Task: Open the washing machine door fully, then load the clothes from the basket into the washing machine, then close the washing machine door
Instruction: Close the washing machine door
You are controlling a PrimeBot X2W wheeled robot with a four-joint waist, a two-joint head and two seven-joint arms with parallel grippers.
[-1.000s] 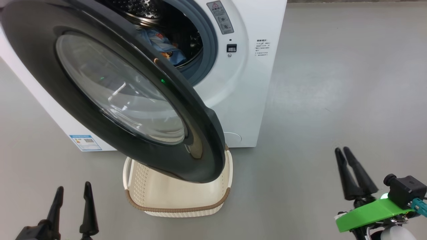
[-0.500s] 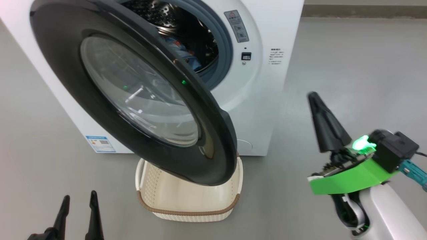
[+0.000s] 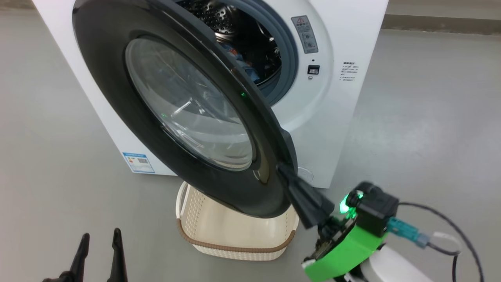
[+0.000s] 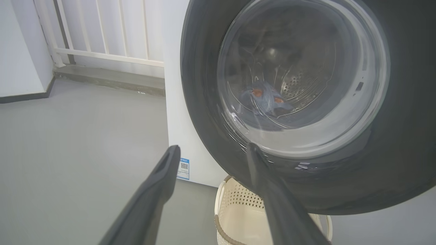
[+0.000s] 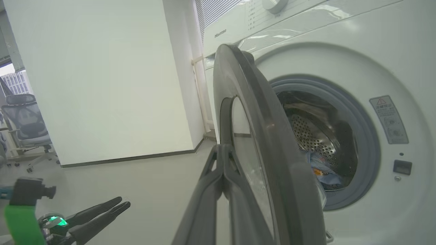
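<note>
Door [image 3: 188, 109] half open over basket [image 3: 235, 248]

R gripper [image 3: 282, 171]: 2 long black tapered fingers [image 3: 306, 200]; green mount [image 3: 340, 254], green LED [image 3: 344, 205], black cam [image 3: 375, 206] at its 3 o'clock, teal plug [image 3: 407, 231], black cable [image 3: 450, 226].

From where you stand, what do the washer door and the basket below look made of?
Washing machine door: glossy black rim, probably plastic, catching reflections; see-through bulging centre, glass or clear plastic. Basket: matte cream, likely plastic, with punched holes and brown woven-look rim.
</note>
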